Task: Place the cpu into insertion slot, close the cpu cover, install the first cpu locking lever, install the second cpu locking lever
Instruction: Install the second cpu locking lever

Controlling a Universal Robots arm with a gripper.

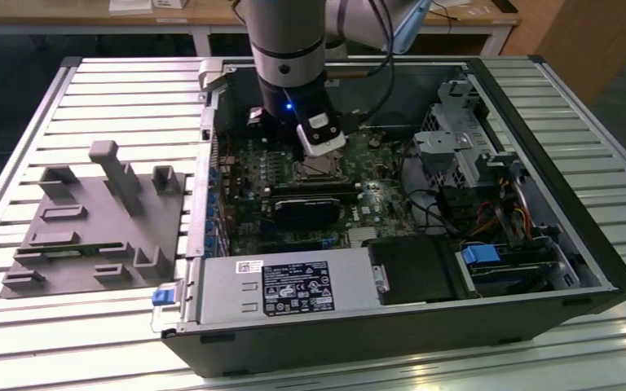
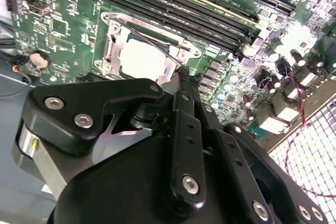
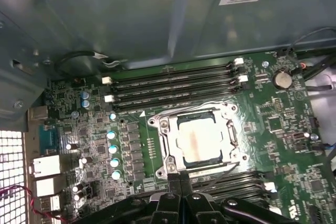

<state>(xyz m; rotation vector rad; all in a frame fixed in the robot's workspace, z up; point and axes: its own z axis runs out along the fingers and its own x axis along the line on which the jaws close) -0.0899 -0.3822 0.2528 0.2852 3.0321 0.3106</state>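
Cpu (image 3: 202, 141) sat in the insertion slot (image 3: 231, 153) under the cpu cover (image 3: 169, 129), at 12 o'clock from the gripper (image 3: 180, 178), whose fingers were pressed together, holding nothing.

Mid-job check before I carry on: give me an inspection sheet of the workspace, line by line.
Surface: open computer case lying on a slatted metal table.
Job's things: the cpu sits in the insertion slot; the cpu cover lies closed around it, chip top showing through its window. Thin wire levers run along the socket edges; whether they are latched, cannot tell.
Clutter: grey fixture block on the table, at the exterior view's left of the case.
Tool: tool hangs just above the socket's edge, its tips close together.
Cables: bundled wires at the drive bays; red wire over the rear ports.
Surroundings: wooden desks behind the table.
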